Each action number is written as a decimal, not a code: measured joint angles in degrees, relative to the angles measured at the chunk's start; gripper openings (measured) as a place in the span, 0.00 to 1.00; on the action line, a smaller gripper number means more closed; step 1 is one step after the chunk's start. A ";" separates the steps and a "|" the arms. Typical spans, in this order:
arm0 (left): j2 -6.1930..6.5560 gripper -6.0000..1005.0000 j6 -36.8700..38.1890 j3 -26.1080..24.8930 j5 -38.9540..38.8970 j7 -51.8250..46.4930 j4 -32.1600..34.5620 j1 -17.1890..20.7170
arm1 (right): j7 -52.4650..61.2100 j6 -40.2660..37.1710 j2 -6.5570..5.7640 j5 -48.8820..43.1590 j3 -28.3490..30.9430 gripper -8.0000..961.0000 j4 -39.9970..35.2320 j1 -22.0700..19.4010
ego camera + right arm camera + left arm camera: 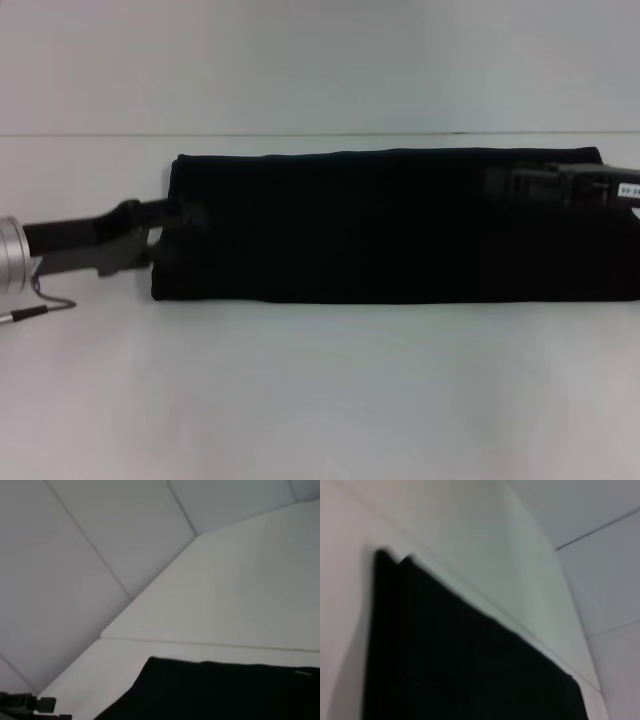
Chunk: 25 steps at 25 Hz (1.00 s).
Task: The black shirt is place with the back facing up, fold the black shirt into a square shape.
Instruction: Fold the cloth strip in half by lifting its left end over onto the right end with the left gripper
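Note:
The black shirt (380,225) lies on the white table (320,390), folded into a long flat strip that runs from left to right. No lettering shows on the shirt. My left gripper (160,236) is at the strip's left end, low over the table, with its fingers spread at the cloth's edge. My right gripper (545,185) is over the far right part of the strip, dark against the dark cloth. The shirt also shows in the left wrist view (470,670) and in the right wrist view (225,690).
A thin cable (40,305) hangs from the left arm's silver wrist (12,255) above the table. The table's far edge (320,135) meets a pale wall. White table surface lies in front of the strip.

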 joint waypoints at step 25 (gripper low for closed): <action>0.71 0.91 -4.29 0.11 9.72 -22.17 -7.15 -1.64 | 1.22 0.29 0.97 0.67 -2.17 0.98 -3.82 0.52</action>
